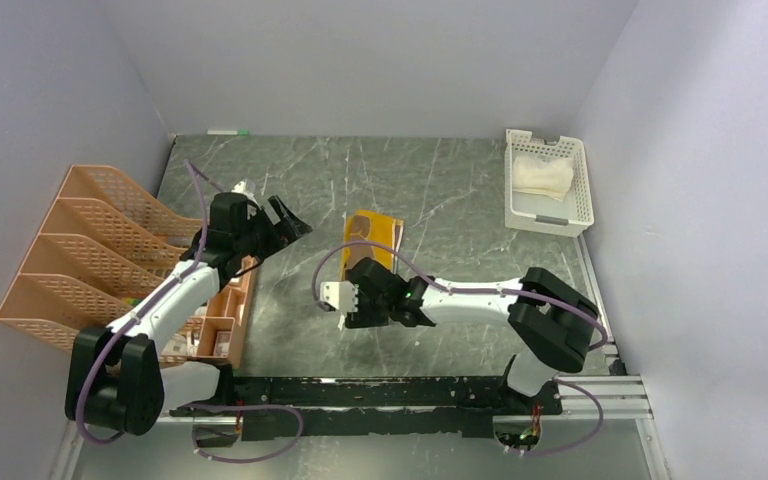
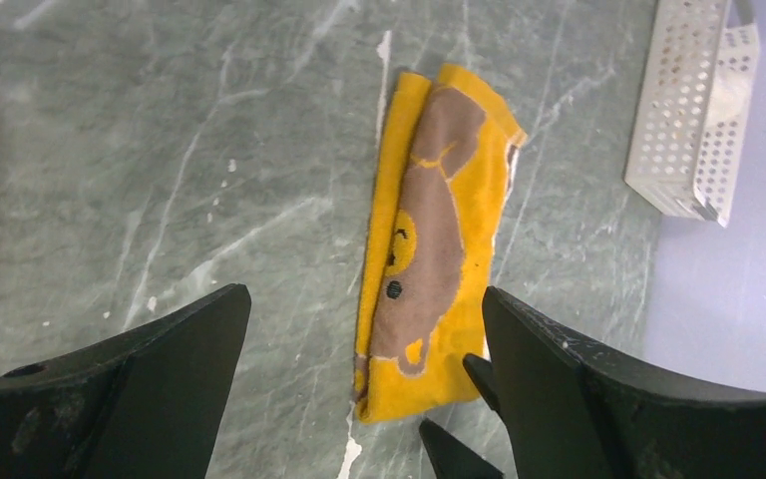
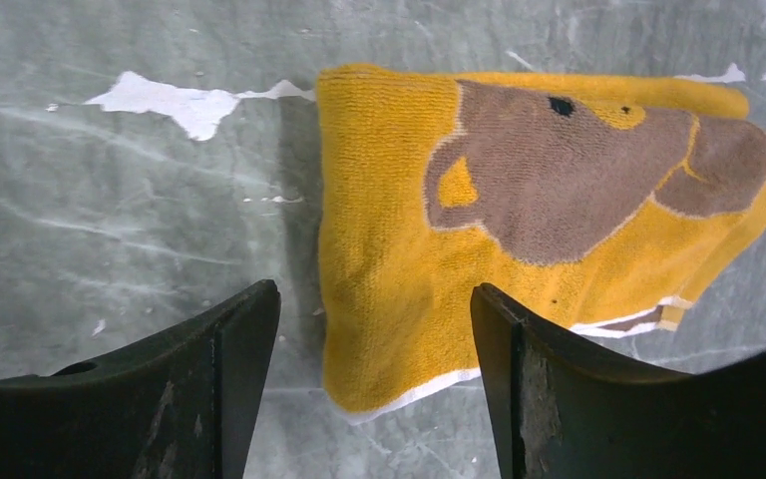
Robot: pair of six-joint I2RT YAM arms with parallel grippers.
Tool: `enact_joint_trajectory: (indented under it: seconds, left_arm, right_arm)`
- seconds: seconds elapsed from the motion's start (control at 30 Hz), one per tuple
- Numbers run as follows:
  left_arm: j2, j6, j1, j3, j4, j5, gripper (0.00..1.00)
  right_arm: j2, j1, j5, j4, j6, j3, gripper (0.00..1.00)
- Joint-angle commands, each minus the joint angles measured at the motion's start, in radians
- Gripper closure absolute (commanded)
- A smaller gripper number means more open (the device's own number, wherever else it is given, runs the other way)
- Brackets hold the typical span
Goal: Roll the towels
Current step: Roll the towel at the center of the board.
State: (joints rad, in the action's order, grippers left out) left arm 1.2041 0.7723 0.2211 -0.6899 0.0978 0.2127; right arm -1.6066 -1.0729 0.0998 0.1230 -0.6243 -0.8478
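Rack [image 1: 80, 245] left; basket [image 1: 586, 185] holds cream towel [image 1: 543, 176].

Mustard-yellow towel [image 1: 373, 238] with a brown bear figure, folded into a narrow flat strip, not rolled, lying mid-worktop [image 1: 460, 200] with its long axis running near to far, white edging showing along one long side. Cream-white towel [image 1: 543, 175] bunched loosely inside the white slotted basket [image 1: 586, 185] at the far right corner.

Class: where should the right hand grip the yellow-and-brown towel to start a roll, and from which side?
Probably its short end nearest the right hand, from above on the robot's side. The towel lies flat as a long folded strip, so a roll runs lengthwise from there.
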Motion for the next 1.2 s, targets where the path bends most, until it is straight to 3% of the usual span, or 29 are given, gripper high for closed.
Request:
enact_joint_trajectory:
  seconds: [0.0,0.27,0.4,0.5,0.67,0.9,0.93,1.17]
  left_arm:
    - [-0.019,-0.073,-0.014,-0.010,-0.072,0.112,0.02]
    - [-0.035,-0.123,-0.018,0.039,-0.087,0.149,0.02]
    - [-0.041,-0.143,-0.027,0.059,-0.094,0.160,0.02]
    - [-0.057,-0.162,-0.035,0.075,-0.114,0.185,0.02]
    - [-0.083,-0.189,-0.037,0.097,-0.188,0.266,0.02]
    - [-0.064,-0.159,-0.037,0.165,-0.398,0.453,0.05]
    - [-0.057,-0.153,-0.036,0.174,-0.422,0.473,0.00]
    - [-0.034,-0.163,0.023,0.226,-0.398,0.412,0.01]
  right_arm:
    - [-0.032,-0.006,0.090,-0.120,-0.024,0.020,0.31]
    - [-0.102,0.003,0.038,-0.125,-0.021,-0.019,0.59]
    - [-0.126,0.034,-0.038,-0.083,-0.009,-0.057,0.83]
    - [-0.125,0.098,-0.187,0.007,0.012,-0.121,1.00]
    - [-0.136,0.271,-0.601,0.224,0.030,-0.285,1.00]
    - [-0.355,0.398,-0.917,0.589,-0.078,-0.525,0.96]
    - [-0.392,0.405,-0.936,0.618,-0.080,-0.555,0.96]
    - [-0.494,0.442,-1.007,0.652,-0.103,-0.618,0.94]
